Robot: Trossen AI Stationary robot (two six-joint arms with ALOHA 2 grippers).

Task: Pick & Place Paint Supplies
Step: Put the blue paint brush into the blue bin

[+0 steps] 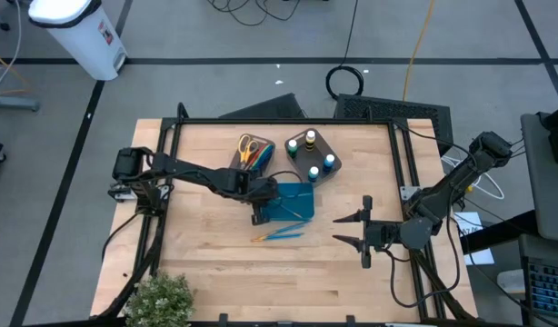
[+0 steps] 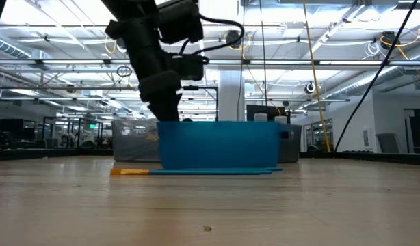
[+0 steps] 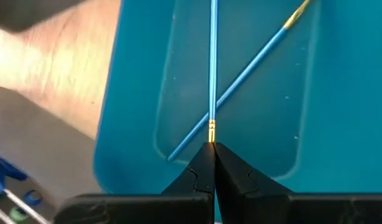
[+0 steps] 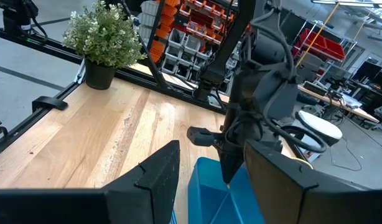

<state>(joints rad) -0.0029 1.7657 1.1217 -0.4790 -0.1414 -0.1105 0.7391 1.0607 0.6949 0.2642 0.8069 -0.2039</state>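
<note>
Right now the left gripper (image 3: pixel 212 149) has its fingers (image 3: pixel 231 168) pinched tight on a thin blue brush (image 3: pixel 212 68). They hold it by the very end, just past the little gold band. The rest of the brush sticks straight out from the fingers, over the teal tray (image 3: pixel 340 93). A second blue brush (image 3: pixel 241 81) lies in the tray, crossing under the held one just in front of the fingers.

Two more brushes (image 1: pixel 279 233) lie on the table (image 1: pixel 206 263), near the tray and a little way from the fingers.

A brush like this is probably very light and stiff, but thin and smooth, so it could slip or spin. A hold nearer the middle would likely be steadier than one at the tip.

The right gripper (image 1: pixel 349 230) waits well apart over the table, with its fingers partly open and nothing in them.
</note>
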